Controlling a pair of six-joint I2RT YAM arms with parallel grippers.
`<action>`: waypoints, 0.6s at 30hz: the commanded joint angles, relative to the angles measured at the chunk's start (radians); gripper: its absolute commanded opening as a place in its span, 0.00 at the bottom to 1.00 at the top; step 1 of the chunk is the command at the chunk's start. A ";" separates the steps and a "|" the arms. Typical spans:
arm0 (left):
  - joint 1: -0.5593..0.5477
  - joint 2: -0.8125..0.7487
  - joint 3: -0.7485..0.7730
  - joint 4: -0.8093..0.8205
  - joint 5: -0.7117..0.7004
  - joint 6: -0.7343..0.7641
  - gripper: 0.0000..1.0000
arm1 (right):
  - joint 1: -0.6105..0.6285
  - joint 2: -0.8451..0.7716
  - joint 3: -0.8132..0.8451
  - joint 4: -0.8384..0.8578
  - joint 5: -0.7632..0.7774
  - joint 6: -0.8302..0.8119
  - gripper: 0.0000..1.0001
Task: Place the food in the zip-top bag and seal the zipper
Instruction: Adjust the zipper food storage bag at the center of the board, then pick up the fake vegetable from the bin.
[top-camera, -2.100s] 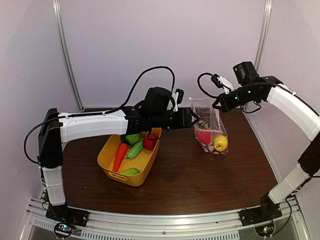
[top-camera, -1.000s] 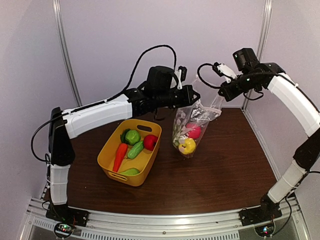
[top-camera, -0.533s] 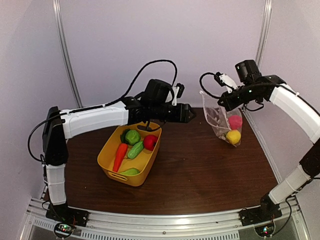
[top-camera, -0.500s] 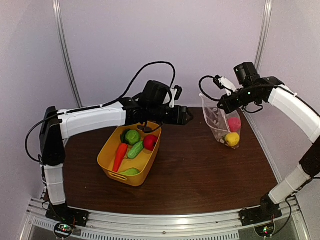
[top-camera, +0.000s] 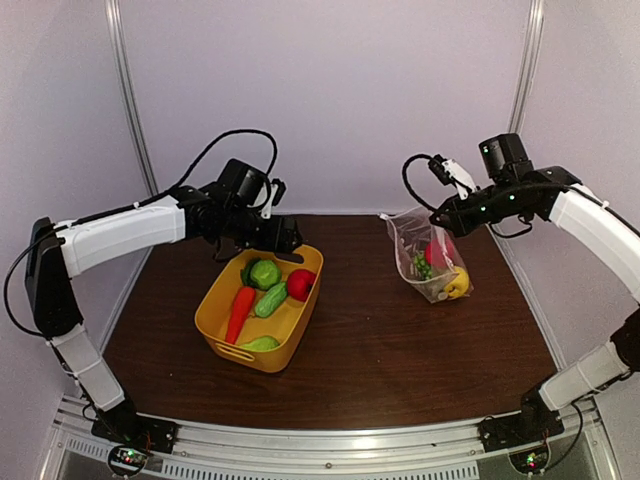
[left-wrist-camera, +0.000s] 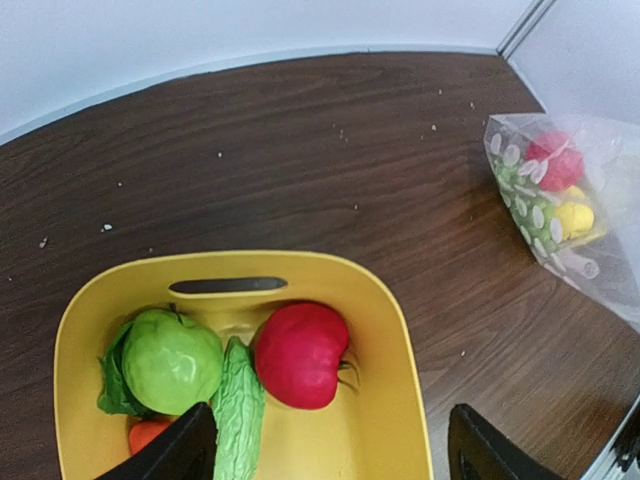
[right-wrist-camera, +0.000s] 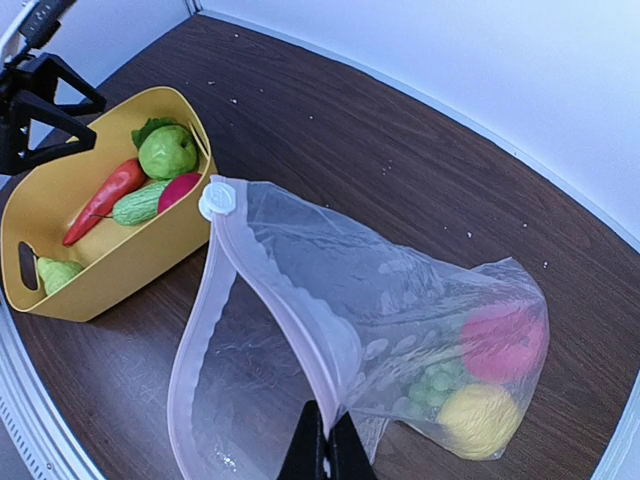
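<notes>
Yellow tub (left-wrist-camera: 400, 400) holds six food pieces: one carrot (top-camera: 240, 310), one cucumber (top-camera: 270, 298), one red apple (top-camera: 300, 284), one pear (top-camera: 260, 343), one round green fruit (top-camera: 265, 273), one dark leafy green. Left gripper (left-wrist-camera: 330, 432) sits over the tub's far end, jaws spread wide, empty. Well right of the tub, right gripper (right-wrist-camera: 325, 442) is clenched on the zipper (right-wrist-camera: 262, 285) of the open-mouthed zip-top bag (right-wrist-camera: 400, 290), which holds three pieces: bagged apple (right-wrist-camera: 500, 340), yellow apple, grapes (right-wrist-camera: 430, 385).

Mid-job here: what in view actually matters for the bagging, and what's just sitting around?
Job: zip-top bag, zipper, right gripper pinching it; bagged apple, grapes, yellow apple; loose apple, green fruit, leafy green, cucumber, carrot, pear; open left gripper.
Bystanders: yellow tub, table.
</notes>
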 joint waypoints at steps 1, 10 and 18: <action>0.014 0.013 -0.009 -0.093 0.056 0.085 0.82 | 0.004 -0.022 0.023 0.029 -0.133 0.018 0.00; 0.033 0.134 0.004 -0.074 0.137 0.129 0.85 | 0.012 0.033 -0.030 0.077 -0.139 0.032 0.00; 0.040 0.283 0.097 -0.048 0.150 0.098 0.87 | 0.012 -0.007 -0.086 0.097 -0.139 0.029 0.00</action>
